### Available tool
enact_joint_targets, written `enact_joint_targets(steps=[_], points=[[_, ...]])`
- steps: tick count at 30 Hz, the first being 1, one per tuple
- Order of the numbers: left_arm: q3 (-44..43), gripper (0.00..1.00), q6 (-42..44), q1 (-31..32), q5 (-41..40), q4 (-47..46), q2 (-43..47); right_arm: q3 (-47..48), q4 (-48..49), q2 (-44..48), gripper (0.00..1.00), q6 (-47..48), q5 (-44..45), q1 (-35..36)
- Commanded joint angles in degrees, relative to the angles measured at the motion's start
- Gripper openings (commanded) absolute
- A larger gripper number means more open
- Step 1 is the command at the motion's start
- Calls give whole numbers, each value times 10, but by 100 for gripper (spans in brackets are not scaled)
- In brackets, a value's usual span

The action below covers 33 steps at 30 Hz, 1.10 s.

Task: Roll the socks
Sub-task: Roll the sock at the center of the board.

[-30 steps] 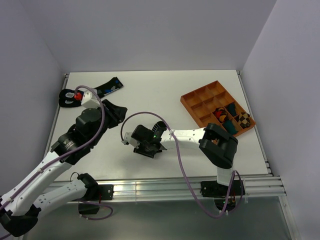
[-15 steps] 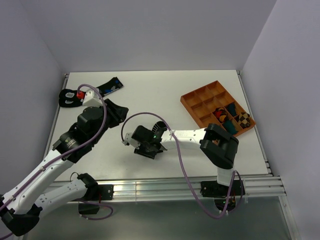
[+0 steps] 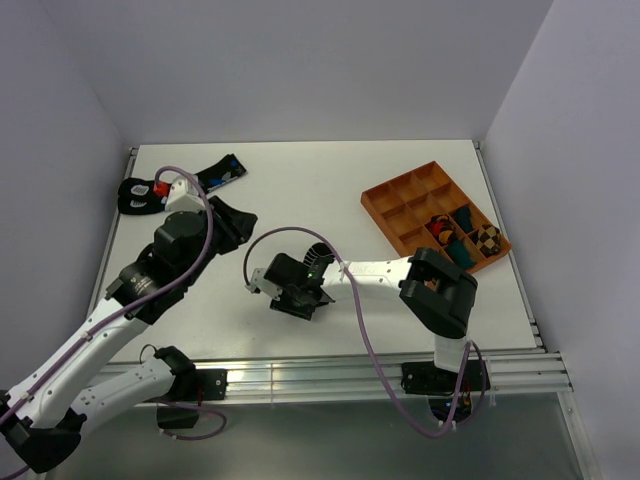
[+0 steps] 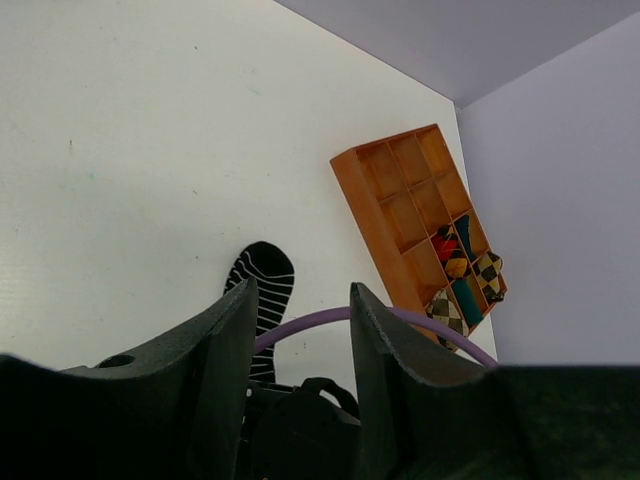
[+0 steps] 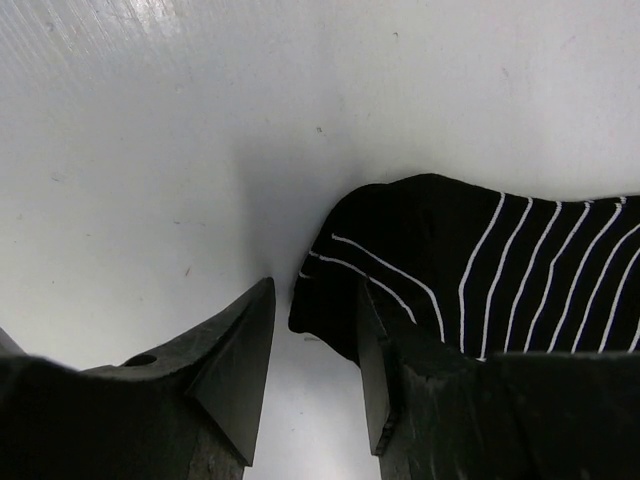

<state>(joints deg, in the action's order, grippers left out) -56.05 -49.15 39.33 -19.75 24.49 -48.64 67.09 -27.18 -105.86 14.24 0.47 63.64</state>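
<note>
Orange wood makes up the compartmented tray (image 3: 400,181), which lies at the right of the white bench (image 3: 300,190). Its cells toward the near right end hold rolled sock bundles. One is a red and orange patterned roll (image 3: 437,228), with a teal and dark roll (image 3: 457,250) in the cell just nearer. A brown-checked bundle (image 3: 487,238) sits in the outer corner cell. From the left wrist, a second checked roll (image 4: 445,310) shows in the nearest cell.

The striped ankle sock (image 5: 480,260) lies flat on the bench near the middle, well apart from the tray. The right gripper (image 5: 313,300) is low over it. Its jaws stand apart and straddle the sock's rounded end. The cloth lies against one finger (image 5: 385,380), and bare bench shows beside the other, so nothing is clamped.

The left gripper (image 4: 300,295) is raised over the left part of the bench and faces the tray, its jaws parted with nothing between them. The argyle sock (image 3: 133,195) lies bunched at the far left edge, partly hidden by the left arm. Blue-marked black socks (image 3: 222,172) lie just beyond it, toward the back.
</note>
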Motion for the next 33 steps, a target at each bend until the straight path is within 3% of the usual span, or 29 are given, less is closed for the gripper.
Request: enact_joint_targets(steps=[1, 7, 10, 21, 26, 33], points=[[4, 47, 15, -8, 16, -28, -4, -4, -5, 14, 43, -2, 3, 5], [51, 47, 13, -21, 33, -65, -6, 6, -21, 19, 25, 14, -56, 2], [87, 47, 12, -28, 48, -100, -3, 16, -46, 33, 22, 29, -143, -17], [238, 37, 3, -34, 67, -220, 57, 126, -191, -28, 21, 84, -418, -154], [315, 26, -3, -35, 98, -300, 83, 175, -259, -90, 21, 101, -480, -191], [458, 22, 12, -33, 167, -485, 104, 200, -289, -157, 20, 105, -510, -214]])
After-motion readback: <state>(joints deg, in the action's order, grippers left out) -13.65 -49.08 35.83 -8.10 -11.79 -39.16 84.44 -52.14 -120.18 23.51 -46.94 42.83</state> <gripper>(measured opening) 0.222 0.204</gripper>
